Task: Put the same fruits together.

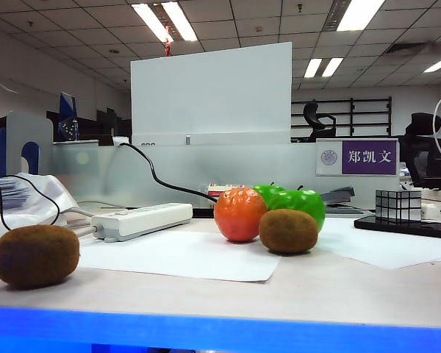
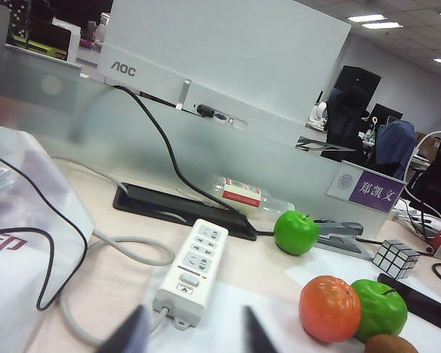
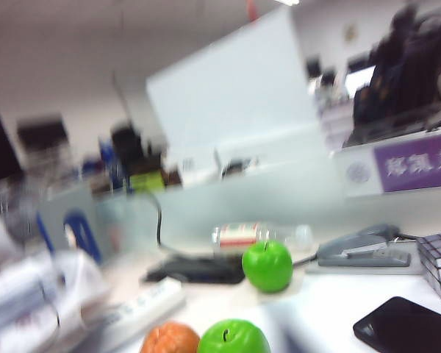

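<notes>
One brown kiwi (image 1: 35,255) lies alone near the table's front left. An orange-red fruit (image 1: 240,213), a second kiwi (image 1: 288,230) and two green apples (image 1: 305,204) (image 1: 267,191) cluster at the middle. Neither gripper shows in the exterior view. In the left wrist view my left gripper (image 2: 191,337) stands open and empty over white paper in front of the power strip (image 2: 191,271), well short of the orange-red fruit (image 2: 329,309), the apples (image 2: 381,309) (image 2: 296,232) and the kiwi (image 2: 389,344). The right wrist view is blurred; it shows two apples (image 3: 267,266) (image 3: 233,338) and the orange-red fruit (image 3: 170,340), and only a faint grey smear where my right gripper's fingers would be.
A white power strip (image 1: 142,220) with its cable lies left of the cluster. A mirrored cube (image 1: 398,205) stands behind a dark slab at the right. A stapler (image 3: 364,254), a black phone (image 3: 404,327) and a lying bottle (image 3: 253,235) sit near the glass partition. Papers are piled at the far left.
</notes>
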